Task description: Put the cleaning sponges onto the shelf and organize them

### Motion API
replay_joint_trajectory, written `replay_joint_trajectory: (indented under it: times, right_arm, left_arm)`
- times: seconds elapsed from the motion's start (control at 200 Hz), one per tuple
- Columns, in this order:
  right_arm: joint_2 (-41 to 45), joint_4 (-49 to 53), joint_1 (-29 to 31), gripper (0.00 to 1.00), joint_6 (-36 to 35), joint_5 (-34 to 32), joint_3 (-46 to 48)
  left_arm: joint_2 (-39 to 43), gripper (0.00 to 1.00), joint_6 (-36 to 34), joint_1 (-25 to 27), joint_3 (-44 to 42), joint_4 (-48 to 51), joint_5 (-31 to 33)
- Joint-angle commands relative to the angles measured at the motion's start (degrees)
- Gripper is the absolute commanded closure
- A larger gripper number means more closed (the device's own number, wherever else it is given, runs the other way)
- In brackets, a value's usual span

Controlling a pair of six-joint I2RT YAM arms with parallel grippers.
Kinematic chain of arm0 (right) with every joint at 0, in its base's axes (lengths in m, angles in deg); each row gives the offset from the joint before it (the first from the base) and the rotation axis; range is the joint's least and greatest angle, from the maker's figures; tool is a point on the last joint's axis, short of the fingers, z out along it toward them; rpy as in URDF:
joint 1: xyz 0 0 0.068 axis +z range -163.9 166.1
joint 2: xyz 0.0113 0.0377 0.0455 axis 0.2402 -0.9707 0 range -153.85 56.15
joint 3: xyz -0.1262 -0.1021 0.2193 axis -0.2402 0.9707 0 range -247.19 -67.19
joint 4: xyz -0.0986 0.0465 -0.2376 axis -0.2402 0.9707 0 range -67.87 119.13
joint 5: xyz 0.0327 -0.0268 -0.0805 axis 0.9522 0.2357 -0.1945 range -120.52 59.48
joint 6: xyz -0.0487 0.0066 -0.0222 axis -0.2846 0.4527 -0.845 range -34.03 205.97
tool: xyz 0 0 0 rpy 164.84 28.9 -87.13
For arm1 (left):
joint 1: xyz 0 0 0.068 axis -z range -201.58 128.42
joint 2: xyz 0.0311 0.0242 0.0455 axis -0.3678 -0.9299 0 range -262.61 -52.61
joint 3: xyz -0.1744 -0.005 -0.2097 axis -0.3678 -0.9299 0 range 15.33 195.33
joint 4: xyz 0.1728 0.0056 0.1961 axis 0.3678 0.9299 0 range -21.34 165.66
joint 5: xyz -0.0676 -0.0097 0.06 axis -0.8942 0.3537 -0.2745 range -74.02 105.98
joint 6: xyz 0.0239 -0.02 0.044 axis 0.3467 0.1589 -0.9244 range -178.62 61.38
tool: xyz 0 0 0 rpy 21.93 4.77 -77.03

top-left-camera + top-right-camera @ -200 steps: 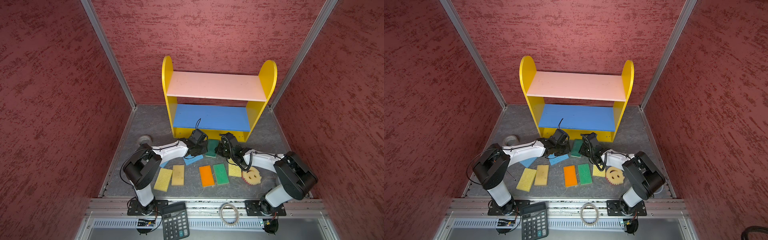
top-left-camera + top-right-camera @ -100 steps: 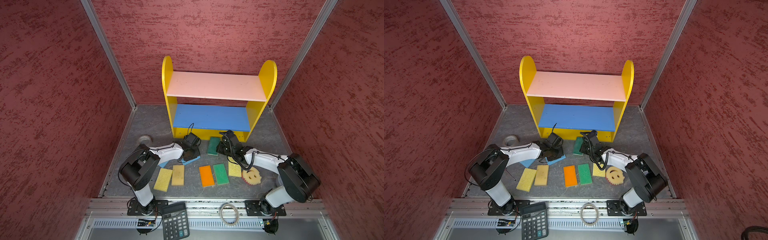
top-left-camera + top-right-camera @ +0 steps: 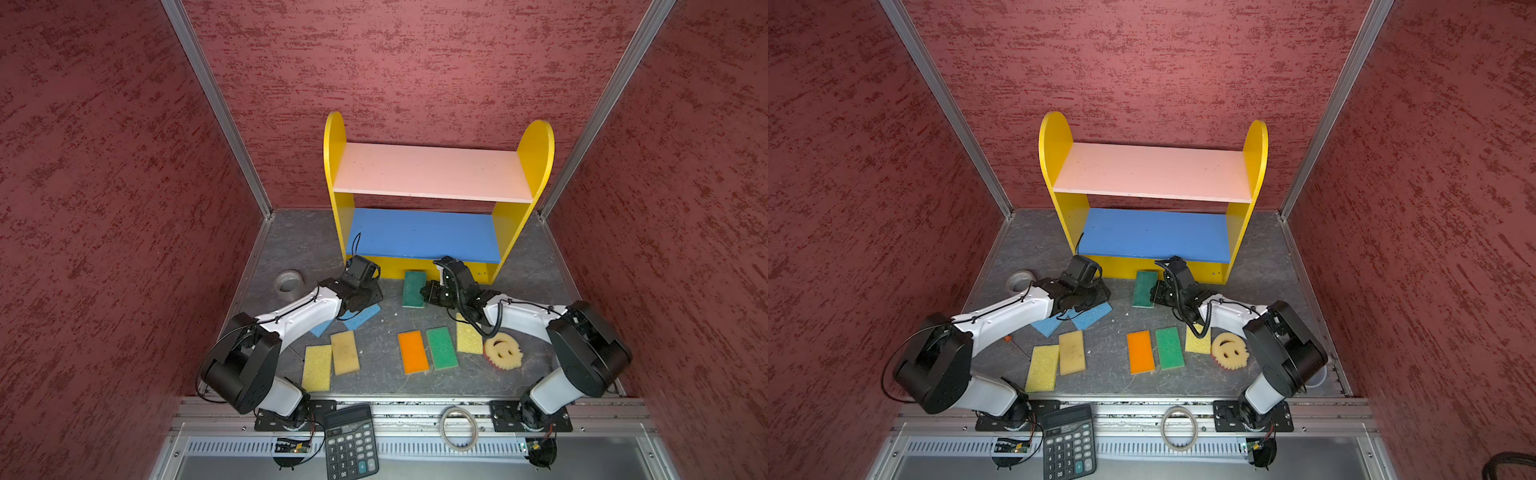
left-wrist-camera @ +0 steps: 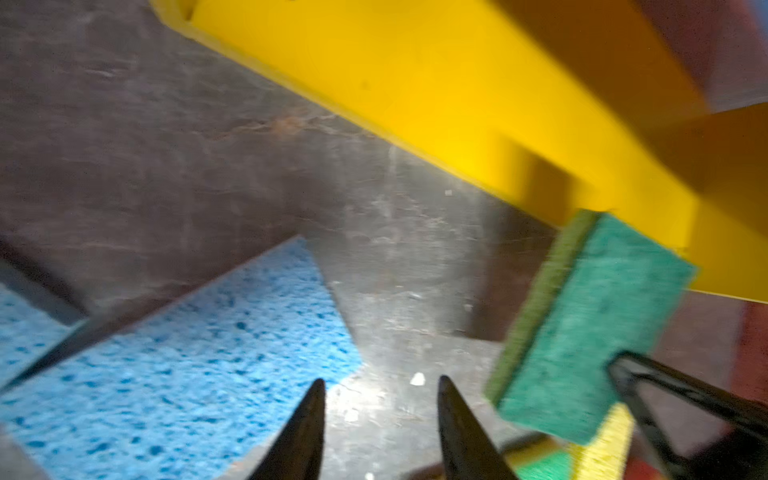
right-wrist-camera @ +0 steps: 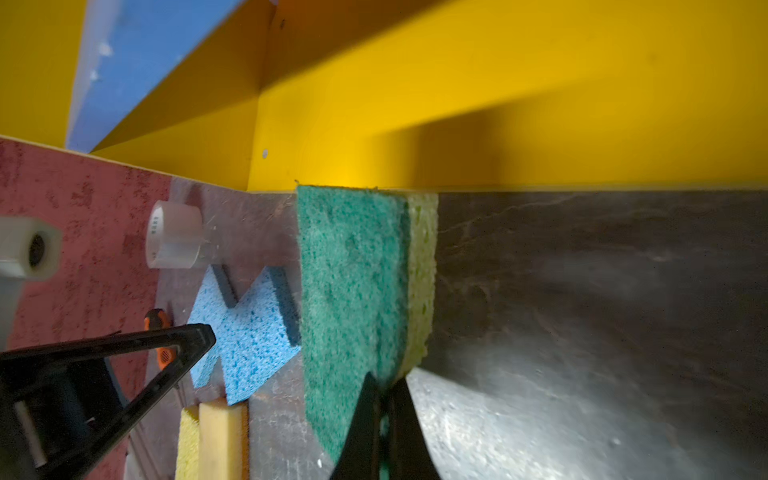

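The right fingers pinch the near end of a green-topped sponge, its far end against the yellow base of the shelf — probably to feed it in. The left fingers stand parted, empty, over the bench beside a blue sponge.

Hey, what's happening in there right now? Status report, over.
Left gripper open, empty, by blue sponge. Right gripper pinching green sponge at the shelf foot. Nothing blocking the shelf.

arms: white link shells, bulky black joints | fingers: black, tapered (pointed tips) | cables: thin black, coiled
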Motion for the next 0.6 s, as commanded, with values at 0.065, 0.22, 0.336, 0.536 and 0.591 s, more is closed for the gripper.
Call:
replay_joint_trajectory:
  times: [0.065, 0.22, 0.336, 0.536, 0.591]
  right_arm:
    - [-3.21, -10.45, 1.02, 1.00, 1.64, 9.40, -3.22]
    - [-4.68, -14.68, 1.86, 1.00, 3.46, 13.48, -4.52]
    - [-5.19, -17.85, 2.63, 1.00, 4.02, 16.54, -4.86]
    - [-5.42, -18.71, 2.86, 1.00, 5.29, 17.33, -4.82]
    - [-5.45, -19.52, 2.92, 1.00, 5.84, 17.80, -4.66]
  left_arm:
    - [3.67, 0.38, 1.69, 1.62, -1.50, -9.20, -5.80]
    - [3.49, 0.32, 3.44, 1.50, -4.02, -13.99, -8.51]
    - [2.86, 0.32, 2.51, 1.35, -3.63, -14.61, -9.54]
    - [3.69, 0.49, 1.14, 0.09, -2.36, -13.66, -10.70]
    - [4.09, 0.57, 1.35, -0.29, -2.49, -13.74, -10.77]
